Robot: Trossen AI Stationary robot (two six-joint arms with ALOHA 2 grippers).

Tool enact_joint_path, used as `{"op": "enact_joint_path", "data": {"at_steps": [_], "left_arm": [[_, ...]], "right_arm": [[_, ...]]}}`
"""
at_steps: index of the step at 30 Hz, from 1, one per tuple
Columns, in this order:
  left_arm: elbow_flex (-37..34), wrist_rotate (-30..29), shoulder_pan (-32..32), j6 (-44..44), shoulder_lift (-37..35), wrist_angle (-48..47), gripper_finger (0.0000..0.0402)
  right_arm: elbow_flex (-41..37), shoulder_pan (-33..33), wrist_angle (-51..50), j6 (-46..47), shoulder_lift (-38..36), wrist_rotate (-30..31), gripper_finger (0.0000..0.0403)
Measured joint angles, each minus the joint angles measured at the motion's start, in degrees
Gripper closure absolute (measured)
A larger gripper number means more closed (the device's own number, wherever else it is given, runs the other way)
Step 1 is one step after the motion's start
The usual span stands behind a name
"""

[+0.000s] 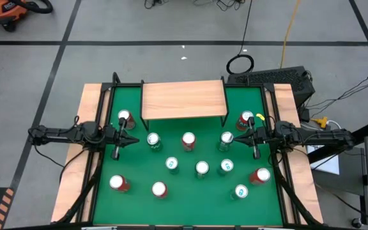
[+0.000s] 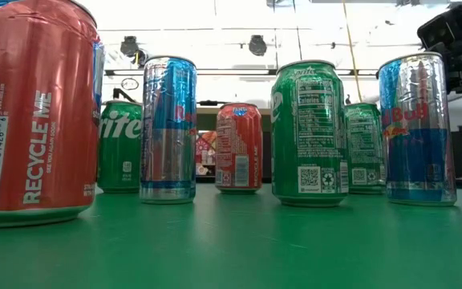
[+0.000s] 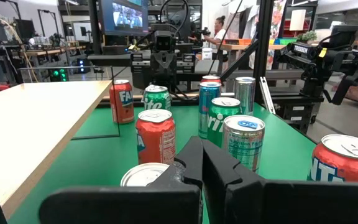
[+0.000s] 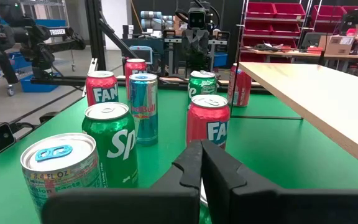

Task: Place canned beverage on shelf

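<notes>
Green surface (image 1: 190, 204), pale wood shelf (image 1: 184, 100), cans in red (image 1: 188, 141), green (image 1: 226, 167), and silver-blue (image 2: 168, 128)

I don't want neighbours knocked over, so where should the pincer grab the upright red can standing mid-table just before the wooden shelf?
Probably the round side wall of the red aluminium can, near its top, coming down from above: it stands upright, with bare green table on both sides for the fingers.

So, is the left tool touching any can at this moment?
Apart. The high view shows the left tool shut, with green table between its tip and the nearest can.
</notes>
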Motion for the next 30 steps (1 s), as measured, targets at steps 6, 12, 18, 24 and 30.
{"op": "enact_joint_path", "data": {"at_steps": [6,12,18,24,30], "left_arm": [[0.0,0.0,0.0,0.67,0.01,0.02,0.0402],[0.01,-0.31,0.0,16.62,-0.01,0.65,0.0402],[0.02,-0.42,-0.02,13.66,-0.01,0.57,0.0402],[0.0,-1.24,0.0,2.86,-0.01,1.05,0.0402],[2.27,-4.49,0.0,-4.5,0.25,1.22,0.0402]], "right_arm": [[0.0,0.0,-0.01,0.0,0.0,-0.01,0.0403],[0.0,0.0,0.01,0.0,0.02,-0.01,0.0403],[-0.01,0.0,0.01,0.01,0.0,-0.02,0.0403],[0.0,0.01,0.01,0.01,0.01,-0.03,0.0403],[-0.01,0.01,0.73,-0.27,0.02,-0.07,0.0403]]}}
